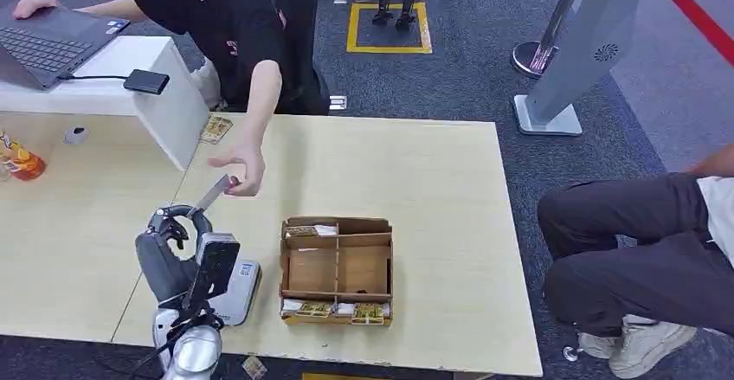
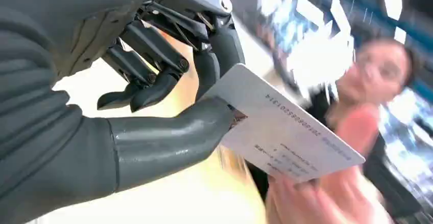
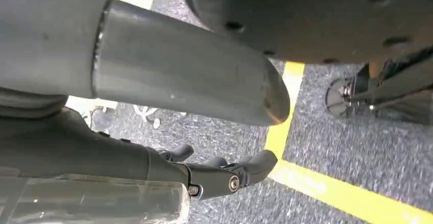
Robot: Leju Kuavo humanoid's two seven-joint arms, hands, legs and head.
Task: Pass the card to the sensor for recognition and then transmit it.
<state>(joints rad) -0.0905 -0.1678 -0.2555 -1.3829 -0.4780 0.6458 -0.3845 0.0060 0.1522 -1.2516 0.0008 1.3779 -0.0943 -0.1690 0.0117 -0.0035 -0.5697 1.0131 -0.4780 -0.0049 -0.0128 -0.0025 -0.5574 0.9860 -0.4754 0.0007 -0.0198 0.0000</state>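
We judge the handover under way: our left robot hand (image 2: 168, 81) pinches the card (image 2: 286, 132), whose far end a person's hand (image 1: 238, 169) already grips just beyond; release remains. Our right robot hand (image 3: 224, 175) hangs empty, fingers apart.

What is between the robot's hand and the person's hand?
The card. In the head view it bridges the left hand and the person's hand; the left wrist view shows the thumb pinching one end while the person grips the other.

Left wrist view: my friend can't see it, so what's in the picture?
The robot's left hand pinches one end of a white card, while a person's hand holds the other end. Behind is a blurry person.
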